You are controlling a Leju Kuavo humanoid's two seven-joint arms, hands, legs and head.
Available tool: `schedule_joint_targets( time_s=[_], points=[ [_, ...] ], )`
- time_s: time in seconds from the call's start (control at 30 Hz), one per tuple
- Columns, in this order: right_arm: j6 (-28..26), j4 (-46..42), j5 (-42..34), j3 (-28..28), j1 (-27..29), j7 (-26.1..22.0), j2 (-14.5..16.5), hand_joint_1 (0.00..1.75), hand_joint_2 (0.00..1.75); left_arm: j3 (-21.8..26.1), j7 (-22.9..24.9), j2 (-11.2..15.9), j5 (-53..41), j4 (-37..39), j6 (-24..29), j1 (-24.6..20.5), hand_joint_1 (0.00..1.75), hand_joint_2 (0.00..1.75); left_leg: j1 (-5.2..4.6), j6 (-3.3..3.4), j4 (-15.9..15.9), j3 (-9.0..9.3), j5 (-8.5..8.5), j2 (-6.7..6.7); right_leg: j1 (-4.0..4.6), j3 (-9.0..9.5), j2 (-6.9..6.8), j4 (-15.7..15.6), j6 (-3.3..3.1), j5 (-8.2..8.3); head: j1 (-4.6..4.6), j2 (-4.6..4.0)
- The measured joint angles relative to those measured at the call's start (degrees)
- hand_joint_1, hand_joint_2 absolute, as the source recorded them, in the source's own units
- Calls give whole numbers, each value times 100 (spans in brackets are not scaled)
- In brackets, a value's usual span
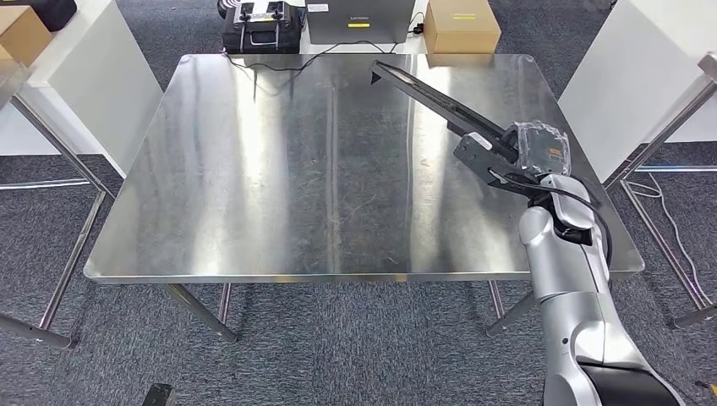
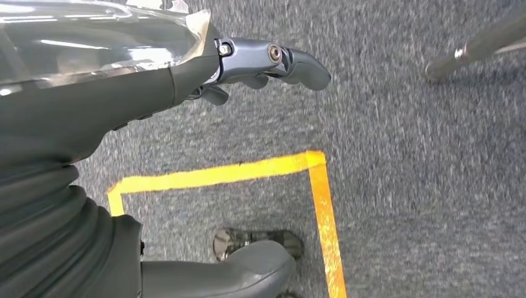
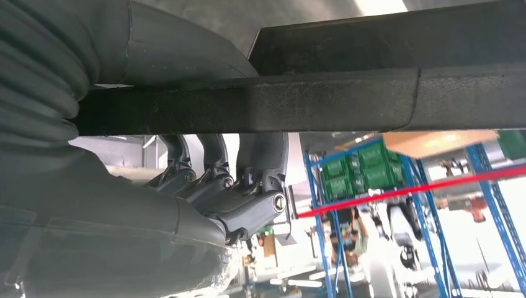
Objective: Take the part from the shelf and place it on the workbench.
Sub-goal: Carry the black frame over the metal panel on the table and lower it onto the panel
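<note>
While the right hand (image 1: 507,156) grips the part (image 1: 431,97), the workbench (image 1: 279,169) lies bare leftward.

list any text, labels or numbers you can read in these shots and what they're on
No text can be read in any view.
Cardboard box beyond the workbench: yellow label, too small to read.
Grey case beside it: yellow sticker, too blurred to read.
Black case: white patches, not legible.
Part in the right hand: no marking visible.
Orange spot on the hand's clear cover: unreadable.
</note>
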Motion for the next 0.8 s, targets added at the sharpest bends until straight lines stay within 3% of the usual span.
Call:
schedule_joint_targets(
  time_s=[0.13, 0.8],
  points=[
    [-50, 446, 31, -41, -163, -8, 44, 175, 175, 35, 23, 0, 6, 0, -93, -2, 0, 175, 1, 5, 2, 0, -1, 0, -1, -1, 0, -2, 48, 2, -1, 0],
    [-426, 1760, -43, -484, -62, -72, 85, 175, 175, 145, 71, 5, -69, 0, -215, -31, 0, 175, 24, 6, 1, 1, 0, 6, 19, -8, 2, 0, 46, 1, -2, 0]
  ],
)
